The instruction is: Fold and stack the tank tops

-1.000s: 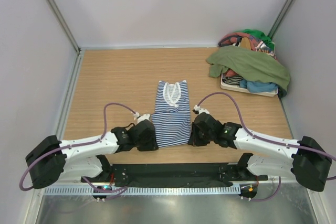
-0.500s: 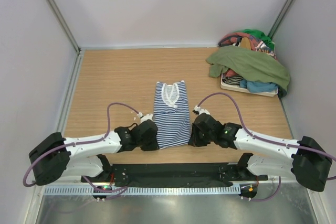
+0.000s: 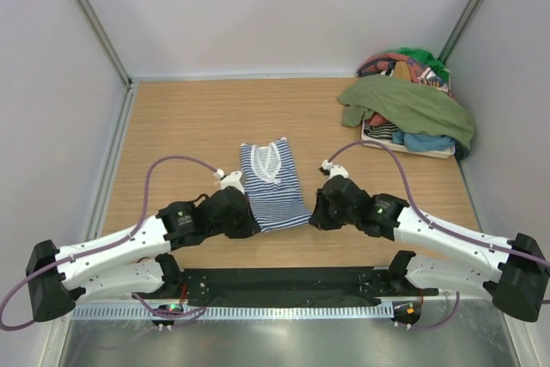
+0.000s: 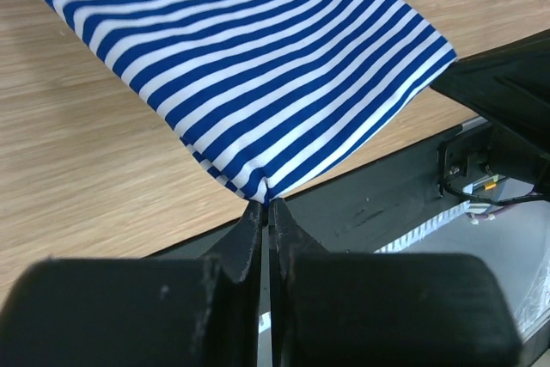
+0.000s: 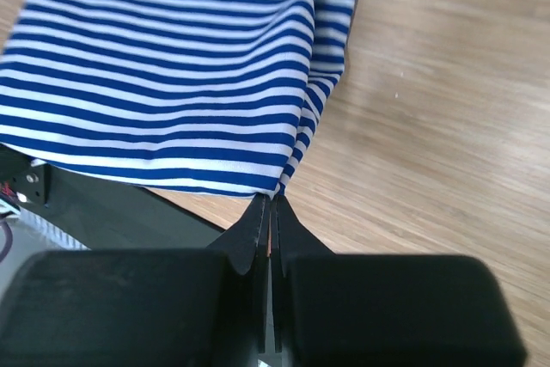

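**A:** We're watching the folding step. The striped tank top is lying in the middle of the counter, neckline pointing to 12 o'clock, hem toward 6 and hanging raised off the wood.

**B:** And the hands?

**A:** The left hand is clamping fully closed on the hem corner at 7 o'clock, pinching cloth right at its tips. The right hand is doing the same at 5 o'clock, jaws pressed together on that corner.

**B:** What is the next move calling for?

**A:** I'm judging a carry of the hem toward 12 o'clock, both hands travelling level and together, so the edge is landing square near the neckline without dragging the lower layer.

**B:** And the second top?

**A:** The olive green tank top is draping over the heap of clothes at 2 o'clock, well apart and not yet folded.
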### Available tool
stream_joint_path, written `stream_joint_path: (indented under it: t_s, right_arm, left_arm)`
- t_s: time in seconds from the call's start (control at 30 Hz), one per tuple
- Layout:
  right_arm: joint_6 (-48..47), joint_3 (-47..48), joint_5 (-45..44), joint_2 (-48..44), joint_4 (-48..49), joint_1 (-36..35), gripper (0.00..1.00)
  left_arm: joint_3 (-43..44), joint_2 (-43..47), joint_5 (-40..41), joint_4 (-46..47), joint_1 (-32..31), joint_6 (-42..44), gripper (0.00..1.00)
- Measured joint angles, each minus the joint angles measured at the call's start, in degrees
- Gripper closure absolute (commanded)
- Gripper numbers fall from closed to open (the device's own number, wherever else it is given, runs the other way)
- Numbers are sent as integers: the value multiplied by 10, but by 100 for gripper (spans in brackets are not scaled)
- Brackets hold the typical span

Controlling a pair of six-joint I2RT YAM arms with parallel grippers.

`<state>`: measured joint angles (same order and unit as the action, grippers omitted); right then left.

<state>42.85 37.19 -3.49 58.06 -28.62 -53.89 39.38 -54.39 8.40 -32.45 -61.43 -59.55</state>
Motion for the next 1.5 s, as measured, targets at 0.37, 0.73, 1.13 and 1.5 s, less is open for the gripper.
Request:
stream_joint_path:
  t_s: [0.37, 0.73, 1.13, 1.5]
  right_arm:
    - [-30, 96, -55, 12, -48, 0, 93]
    - [-22, 26, -40, -21, -54, -1, 93]
    - [5, -34, -17, -68, -56, -1, 47]
    - [-29, -3, -62, -25, -56, 5, 53]
  left_arm:
    - [40, -5, 21, -38, 0, 7, 100]
    - [-32, -64, -32, 51, -18, -1, 100]
    - [-35, -100, -41, 78, -51, -5, 56]
    - [-18, -67, 12, 26, -10, 7, 42]
